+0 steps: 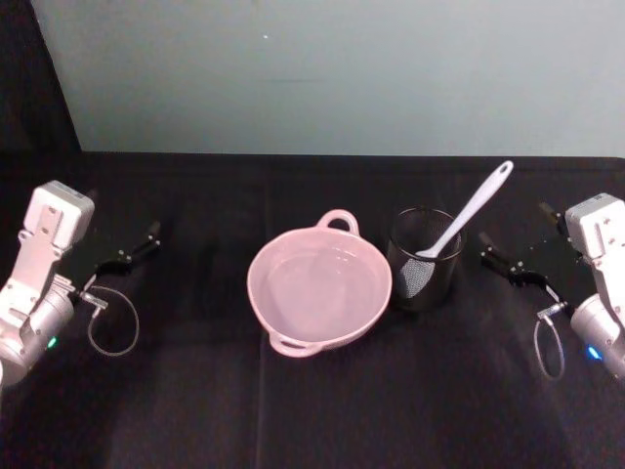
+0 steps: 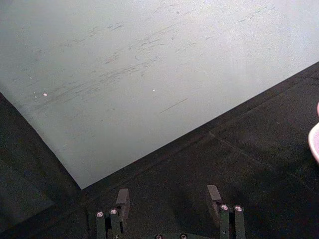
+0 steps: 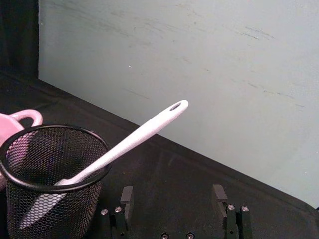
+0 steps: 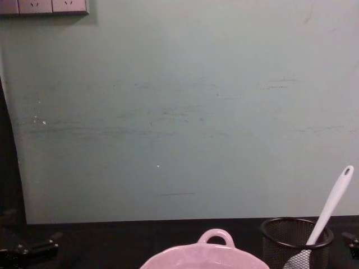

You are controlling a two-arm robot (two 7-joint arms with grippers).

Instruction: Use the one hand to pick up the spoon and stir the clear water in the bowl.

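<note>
The pink bowl (image 1: pixel 256 285) sat mid-table (image 1: pixel 195 410) holding clear water (image 1: pixel 314 289), no more than a faint sheen; just beside it, toward the right edge, stood a black mesh cup (image 1: pixel 437 289); in it was the white spoon (image 1: pixel 476 207), blade down and dim through the mesh, handle leaning out toward the far right corner; the left gripper (image 2: pixel 168 191) near the left edge and the right gripper (image 3: pixel 172 190) near the right edge both hung spread, holding nothing.

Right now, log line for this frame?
spoon: in cup, ungrasped; bowl: left of cup; left end effector: open, far left; right end effector: open, far right
</note>
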